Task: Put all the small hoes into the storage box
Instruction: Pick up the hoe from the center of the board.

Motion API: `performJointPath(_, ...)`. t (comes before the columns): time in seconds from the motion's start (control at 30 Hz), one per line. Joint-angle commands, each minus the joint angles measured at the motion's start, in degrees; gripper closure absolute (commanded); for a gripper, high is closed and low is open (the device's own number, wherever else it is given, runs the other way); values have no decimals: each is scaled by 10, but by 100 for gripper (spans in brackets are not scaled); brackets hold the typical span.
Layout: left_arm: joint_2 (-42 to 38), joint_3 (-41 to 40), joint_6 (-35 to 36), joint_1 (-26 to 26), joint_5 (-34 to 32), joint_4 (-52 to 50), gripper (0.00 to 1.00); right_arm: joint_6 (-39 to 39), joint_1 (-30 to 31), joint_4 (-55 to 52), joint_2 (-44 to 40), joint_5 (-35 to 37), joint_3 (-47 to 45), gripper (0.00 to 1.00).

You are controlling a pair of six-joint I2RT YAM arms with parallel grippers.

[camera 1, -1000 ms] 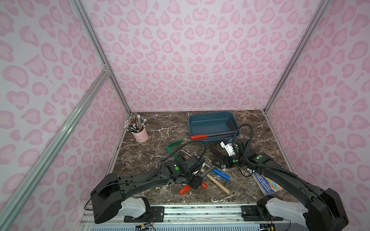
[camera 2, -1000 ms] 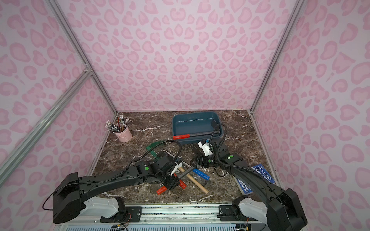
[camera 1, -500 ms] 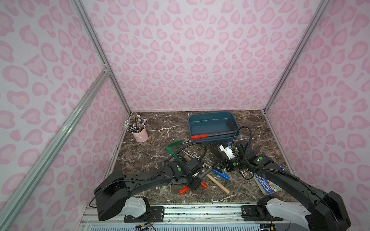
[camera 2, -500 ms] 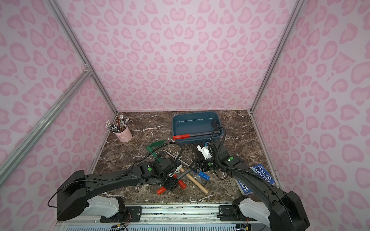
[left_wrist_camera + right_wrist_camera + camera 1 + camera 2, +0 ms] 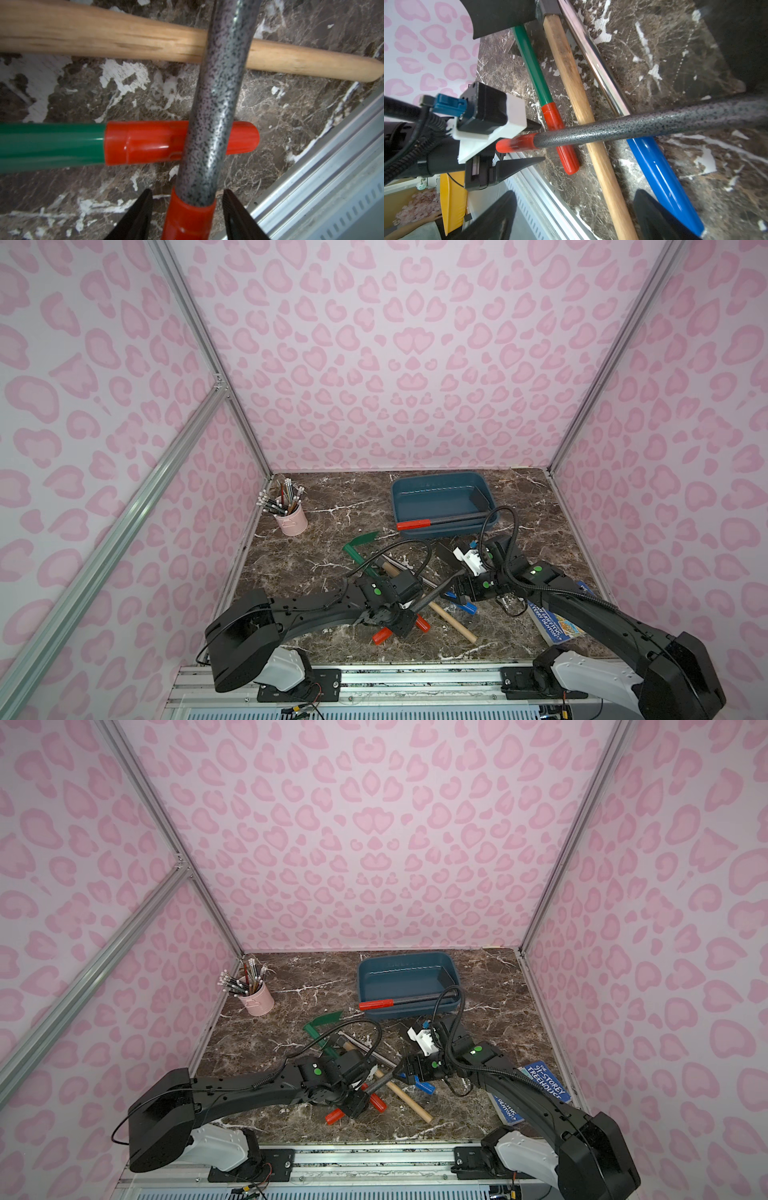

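Small hoe (image 5: 212,116), handle between left gripper (image 5: 187,191) jaws

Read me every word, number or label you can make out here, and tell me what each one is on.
"91-STOREY TREEHOUSE": cover of the blue paperback book, with a smaller word above it, too small to be sure of.
"TERRY DENTON": same book, in a top view; the line above it is too blurred.
Pale pink pencil cup: a faint mark on its front, too small to read.

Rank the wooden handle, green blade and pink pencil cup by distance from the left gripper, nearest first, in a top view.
1. Wooden handle, beside the left gripper.
2. Green blade, mid-table.
3. Pink pencil cup, back left corner.
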Motion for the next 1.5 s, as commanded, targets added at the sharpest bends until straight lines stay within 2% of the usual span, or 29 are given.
performJointPath(0.0,8,5,2,0,-6,17,44,-5,2,-13,-2,-15,3,7)
performJointPath(0.23,22,9,1,0,-14,15,47,-18,2,-40,-2,-20,15,7)
performJointPath(1.13,49,38,15,-1,-19,-2,59,-6,1,-9,-11,-2,3,7)
performJointPath(1.47,42,28,6,-7,-18,-14,55,-7,1,-8,-14,2,1,7)
